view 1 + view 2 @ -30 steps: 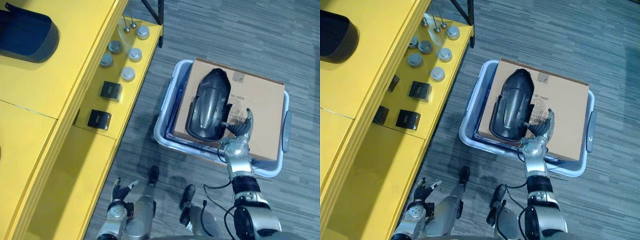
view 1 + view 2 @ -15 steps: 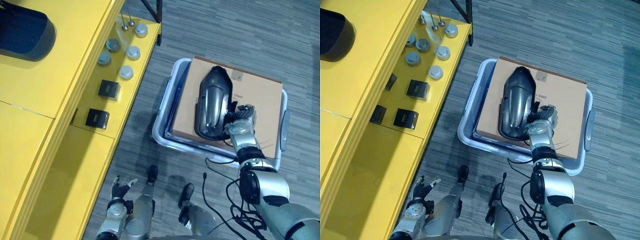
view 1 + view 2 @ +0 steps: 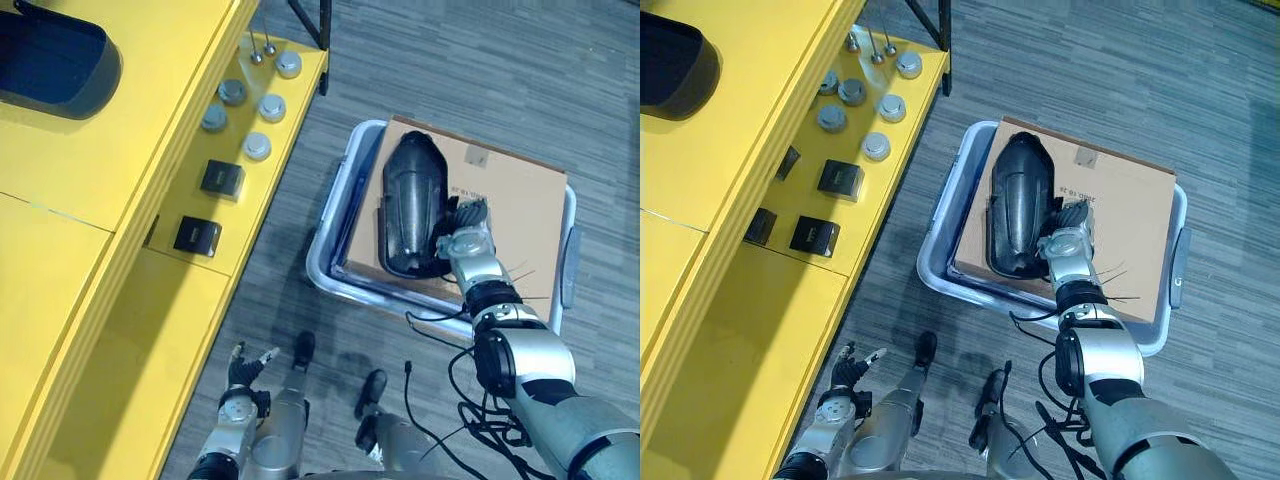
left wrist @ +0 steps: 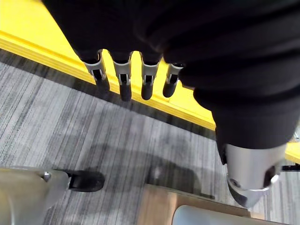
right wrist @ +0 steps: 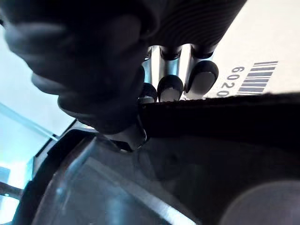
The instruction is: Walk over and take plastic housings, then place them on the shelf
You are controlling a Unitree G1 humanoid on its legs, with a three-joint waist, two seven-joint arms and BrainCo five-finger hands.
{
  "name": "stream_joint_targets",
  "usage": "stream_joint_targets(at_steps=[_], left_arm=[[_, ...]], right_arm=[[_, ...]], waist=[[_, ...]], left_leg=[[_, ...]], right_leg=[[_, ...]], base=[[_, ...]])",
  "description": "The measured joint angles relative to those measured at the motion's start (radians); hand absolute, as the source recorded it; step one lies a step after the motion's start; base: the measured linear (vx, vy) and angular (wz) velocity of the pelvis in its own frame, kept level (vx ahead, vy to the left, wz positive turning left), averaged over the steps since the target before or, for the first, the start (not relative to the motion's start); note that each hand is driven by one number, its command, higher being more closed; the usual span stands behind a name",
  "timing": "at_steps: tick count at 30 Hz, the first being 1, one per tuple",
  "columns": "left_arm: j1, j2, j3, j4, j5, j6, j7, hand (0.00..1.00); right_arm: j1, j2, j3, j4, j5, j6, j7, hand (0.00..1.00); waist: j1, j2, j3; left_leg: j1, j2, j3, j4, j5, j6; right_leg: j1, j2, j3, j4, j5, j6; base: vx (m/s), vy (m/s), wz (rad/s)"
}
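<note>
A long black plastic housing lies on a brown cardboard sheet that covers a pale blue bin on the floor. My right hand is at the housing's right edge, its fingers curled over the rim and shut on it. My left hand hangs low beside the yellow shelf, with its fingers straight and nothing in them. Another dark housing rests on the top of the shelf at the far left.
On the shelf's lower board stand several round silver caps and four black boxes. A black frame leg stands by the shelf's far end. Grey carpet lies around the bin.
My right hand has gone from open beside the housing to curled over its right edge. The housing has shifted and turned slightly on the cardboard. The left hand has stayed put.
</note>
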Motion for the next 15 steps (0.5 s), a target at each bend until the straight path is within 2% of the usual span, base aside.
stream_joint_targets(at_steps=[4, 6, 9, 10, 11, 13, 15], left_arm=[[0.009, -0.004, 0.004, -0.015, 0.000, 0.006, 0.000, 0.00], [0.029, -0.012, 0.008, -0.066, 0.001, 0.010, 0.000, 0.00], [0.063, -0.022, 0.003, -0.207, 0.003, 0.010, 0.000, 0.00], [0.088, -0.020, -0.007, -0.298, 0.006, 0.009, 0.002, 0.00], [0.093, -0.019, -0.009, -0.313, 0.006, 0.009, 0.002, 0.00], [0.125, -0.029, -0.015, -0.452, 0.010, 0.007, 0.003, 0.00], [0.134, -0.039, -0.032, -0.549, 0.010, 0.005, 0.004, 0.00]], right_arm=[[0.185, 0.033, 0.006, -0.259, -0.001, -0.008, -0.021, 1.00], [0.308, 0.066, 0.000, -0.392, -0.002, -0.013, -0.034, 1.00], [0.469, 0.106, -0.041, -0.566, -0.004, -0.027, -0.050, 1.00], [0.526, 0.119, -0.044, -0.623, -0.004, -0.035, -0.071, 1.00], [0.536, 0.122, -0.045, -0.633, -0.004, -0.036, -0.073, 1.00], [0.611, 0.154, -0.059, -0.745, -0.014, -0.044, -0.082, 1.00], [0.651, 0.167, -0.057, -0.816, -0.022, -0.066, -0.093, 1.00]], waist=[[-0.009, -0.001, -0.001], [-0.029, -0.003, -0.003], [-0.037, -0.006, -0.013], [-0.057, -0.011, -0.029], [-0.060, -0.012, -0.034], [-0.085, -0.012, -0.070], [-0.085, -0.012, -0.085]], left_leg=[[0.010, 0.000, 0.004, -0.001, -0.001, -0.001], [0.029, -0.001, 0.005, -0.001, -0.004, -0.003], [0.048, 0.001, 0.011, -0.001, -0.012, -0.006], [0.048, 0.002, 0.011, -0.001, -0.014, -0.008], [0.048, 0.003, 0.012, -0.001, -0.014, -0.008], [0.053, 0.002, 0.015, -0.001, -0.017, -0.012], [0.067, 0.002, 0.027, -0.001, -0.018, -0.012]], right_leg=[[0.010, -0.001, 0.002, 0.000, 0.000, 0.000], [0.030, -0.001, 0.002, -0.002, -0.001, 0.002], [0.045, 0.000, 0.008, -0.002, -0.007, 0.000], [0.045, 0.001, 0.008, -0.002, -0.008, -0.001], [0.045, 0.002, 0.008, -0.002, -0.008, -0.001], [0.047, 0.001, 0.011, -0.002, -0.010, 0.000], [0.055, 0.000, 0.025, -0.003, -0.010, -0.001]], base=[[0.00, 0.000, 0.00], [0.00, 0.001, 0.02], [-0.01, 0.000, -0.06], [0.00, 0.000, 0.00], [0.00, -0.005, -0.03], [0.02, -0.003, -0.06], [0.02, -0.003, -0.17]])
